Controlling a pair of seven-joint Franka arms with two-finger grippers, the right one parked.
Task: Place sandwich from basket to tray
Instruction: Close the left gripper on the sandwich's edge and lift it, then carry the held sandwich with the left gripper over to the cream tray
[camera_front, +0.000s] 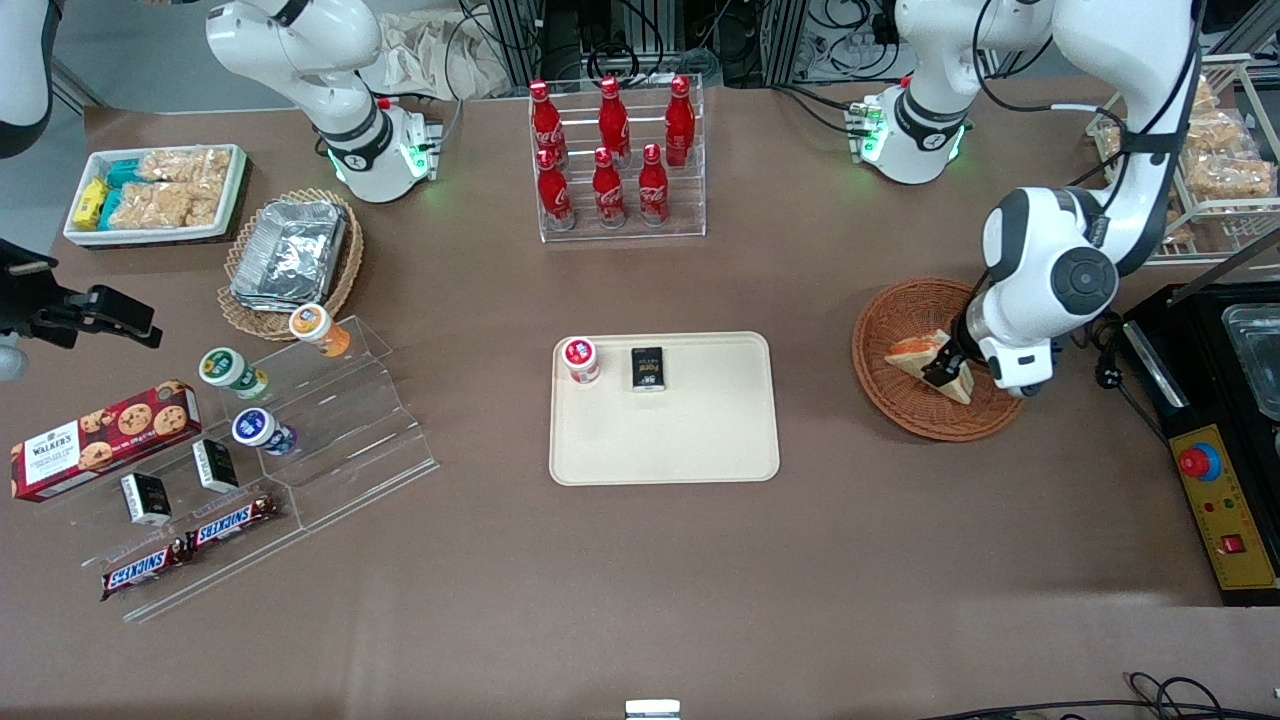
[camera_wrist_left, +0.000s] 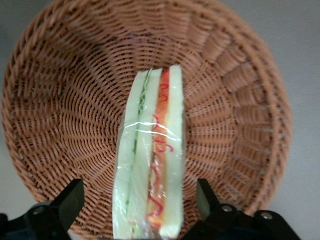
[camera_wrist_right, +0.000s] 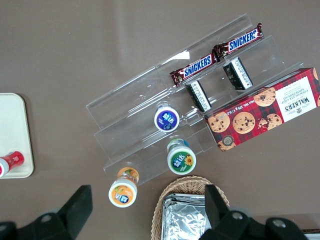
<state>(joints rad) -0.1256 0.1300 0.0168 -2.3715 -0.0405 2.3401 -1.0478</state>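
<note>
Here, open gripper (camera_wrist_left: 137, 210) straddling film-wrapped triangular sandwich (camera_wrist_left: 150, 165), round woven basket (camera_wrist_left: 60, 100)

White arm (camera_front: 1060, 270), black joints, black gripper (camera_front: 944, 372).

sandwich (camera_wrist_left: 150, 165) end — cut off

1. A red cookie box (camera_front: 105, 440) shows pictures of cookies, with a white panel of small print in the right wrist view.
2. Two brown candy bars (camera_front: 187, 550) each read "SNICKERS".
3. Six red bottles (camera_front: 610, 150) carry white Coca-Cola script.
</note>
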